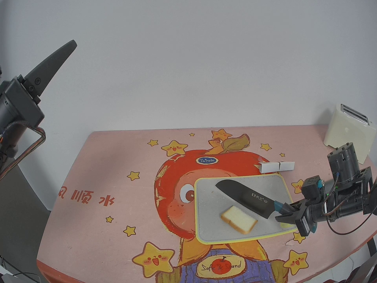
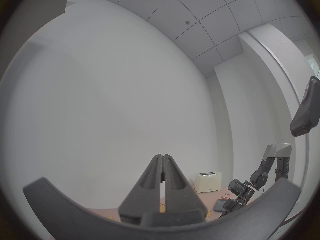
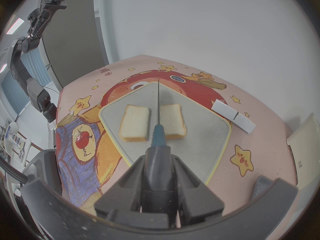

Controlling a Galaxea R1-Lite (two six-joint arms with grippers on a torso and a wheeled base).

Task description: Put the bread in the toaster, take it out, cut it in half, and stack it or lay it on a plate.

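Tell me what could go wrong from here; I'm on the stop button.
1. The right hand is shut on the knife, blade over the gap between the two bread halves; a sideways swing could drag one off the cutting board.
2. The left hand, shut and raised far to the side, might meet that blade if it comes in for the halves.

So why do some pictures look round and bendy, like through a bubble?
Right wrist view: a very wide lens bends the table and the cutting board into curves, with dark corners. Left wrist view: same, the ceiling lines bow. Head view: the bend is much milder.
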